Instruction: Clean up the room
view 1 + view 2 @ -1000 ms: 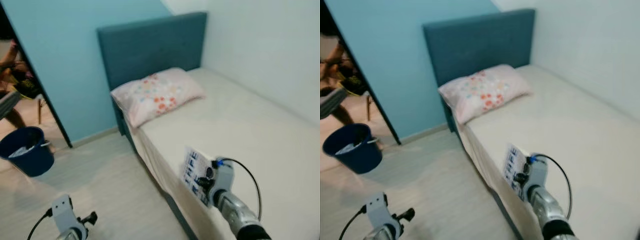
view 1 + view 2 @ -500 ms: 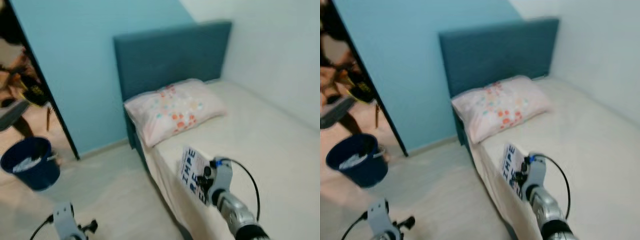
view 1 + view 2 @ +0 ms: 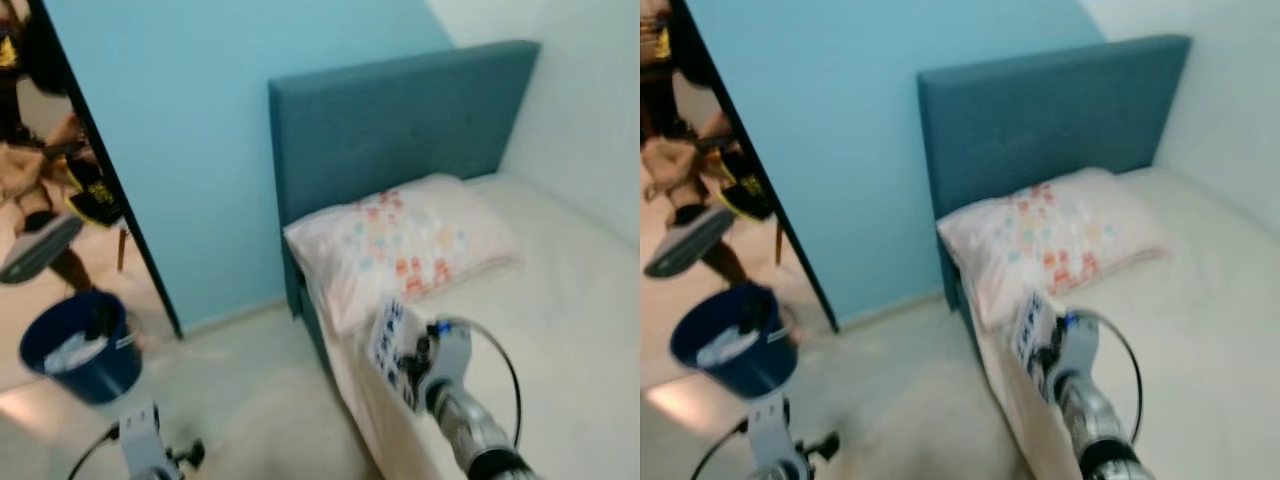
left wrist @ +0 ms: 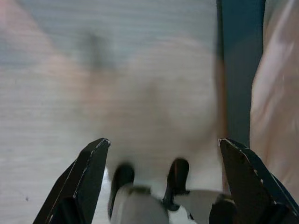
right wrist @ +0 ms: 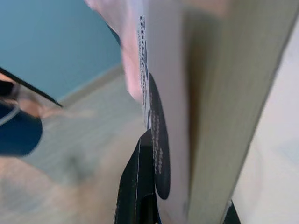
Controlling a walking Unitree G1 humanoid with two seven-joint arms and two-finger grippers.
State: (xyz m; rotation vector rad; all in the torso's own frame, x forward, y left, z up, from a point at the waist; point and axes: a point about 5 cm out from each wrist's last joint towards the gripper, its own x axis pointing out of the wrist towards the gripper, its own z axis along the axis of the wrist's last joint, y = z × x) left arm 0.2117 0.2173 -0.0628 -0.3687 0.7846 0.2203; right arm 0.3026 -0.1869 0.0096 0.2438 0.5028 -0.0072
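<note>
My right gripper (image 3: 413,362) is shut on a white book (image 3: 390,342) with dark blue lettering, holding it upright over the near edge of the bed (image 3: 570,330). In the right wrist view the book (image 5: 168,93) stands close up, with one black finger (image 5: 140,186) pressed on its cover. The left gripper (image 4: 163,142) hangs low over the pale floor, its fingers (image 4: 91,163) wide apart with nothing between them. A floral pillow (image 3: 410,240) lies at the head of the bed, just beyond the book.
A teal headboard (image 3: 400,120) stands against the light blue wall. A dark blue bucket (image 3: 78,350) with something white in it sits on the floor by the doorway at left. A person's leg and shoe (image 3: 40,245) show there, blurred. The floor (image 3: 240,400) runs beside the bed.
The whole picture has swung, so the bed and pillow sit further right and nearer. The book stays in my right gripper. The person in the doorway has shifted.
</note>
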